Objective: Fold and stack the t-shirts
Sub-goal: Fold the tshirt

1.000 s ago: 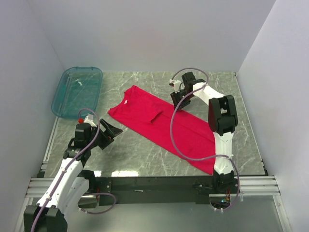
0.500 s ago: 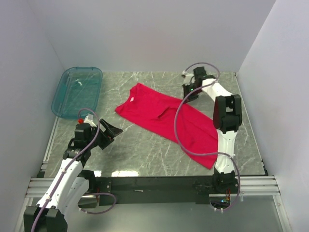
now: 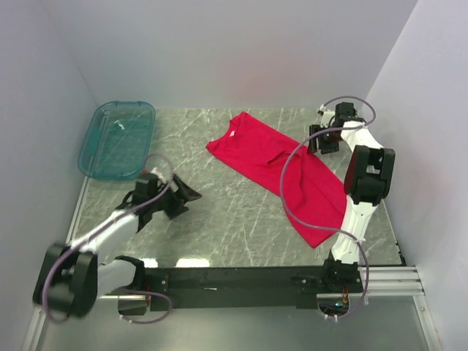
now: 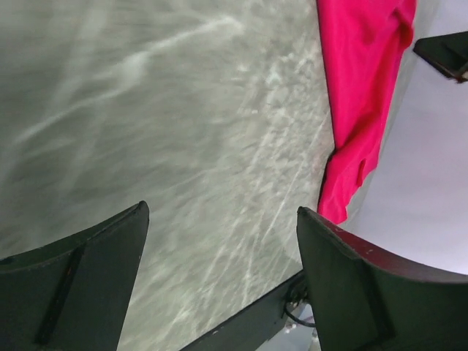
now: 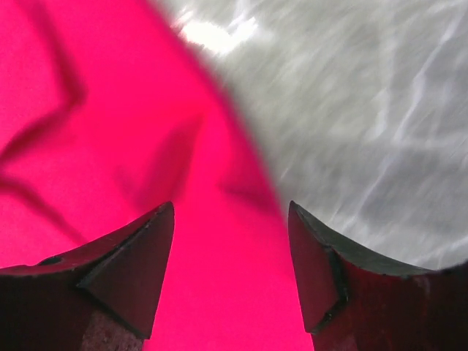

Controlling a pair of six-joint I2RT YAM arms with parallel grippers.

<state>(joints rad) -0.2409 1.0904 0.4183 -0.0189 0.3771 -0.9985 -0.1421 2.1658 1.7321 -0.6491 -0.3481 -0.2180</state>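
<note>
One crimson t-shirt (image 3: 281,164) lies spread in a long diagonal across the right half of the marble table (image 3: 219,227), with its collar toward the far middle and its hem toward the near right corner. I see my right gripper (image 3: 324,139) at the shirt's far right edge, its jaws standing apart over the border of the cloth with nothing pinched between them. My left gripper (image 3: 189,199) hangs over bare marble on the left, well apart from the shirt, jaws wide and empty, with a teal tub (image 3: 117,139) in the far left corner.
</note>
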